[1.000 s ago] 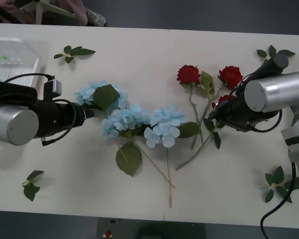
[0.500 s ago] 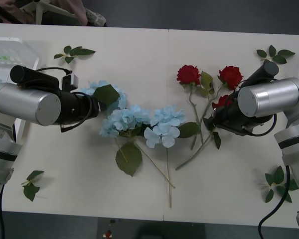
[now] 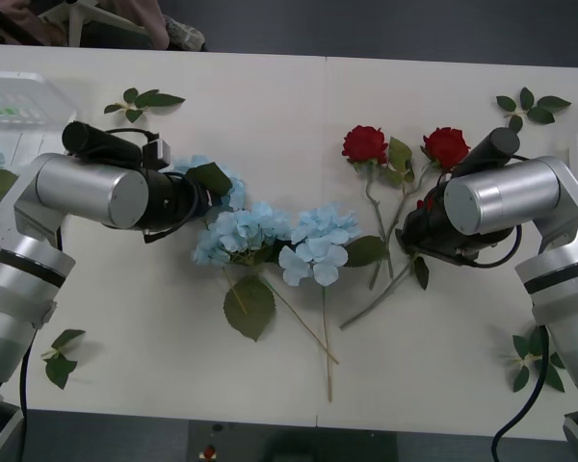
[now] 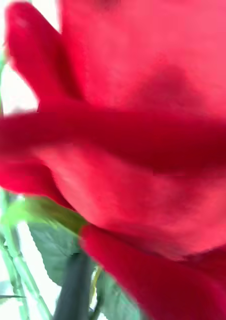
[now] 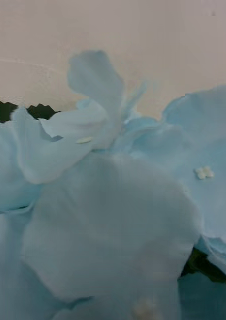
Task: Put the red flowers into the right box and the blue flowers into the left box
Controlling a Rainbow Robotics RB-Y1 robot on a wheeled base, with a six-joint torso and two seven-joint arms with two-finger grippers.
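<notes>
Currently, both arms are reached inward over the white table [image 3: 270,404], each tip pushed in among flowers. The left gripper [image 3: 204,195] is set at the leftmost cluster of the blue flowers [image 3: 246,231], just beside a large green leaf [image 3: 212,177] that lies on that cluster. Whether that gripper is released or clenched cannot be told, since its tip is hidden by the arm and the petals. In the left wrist view, pale blue petals [image 5: 113,220] are pressed close to the camera, with bare table beyond them.

The right gripper [image 3: 411,226] is set at one bloom of the red flowers [image 3: 365,143], the bloom being mostly covered by the arm so that a mere sliver of red is seen at the arm's edge. Its state likewise cannot be told. In the right wrist view, red petals [image 4: 138,130] are seen very close, with green leaves and a stem beneath them.

Two more red roses lie at the far side of the table, right of centre, their stems running toward the near edge and crossing. The blue clusters lie at the middle, touching one another, with tan stems [image 3: 325,337] trailing toward the near edge.

The left box [image 3: 29,101] is seen at the far left. Loose leaf sprigs [image 3: 140,100] are scattered near the table's corners.
</notes>
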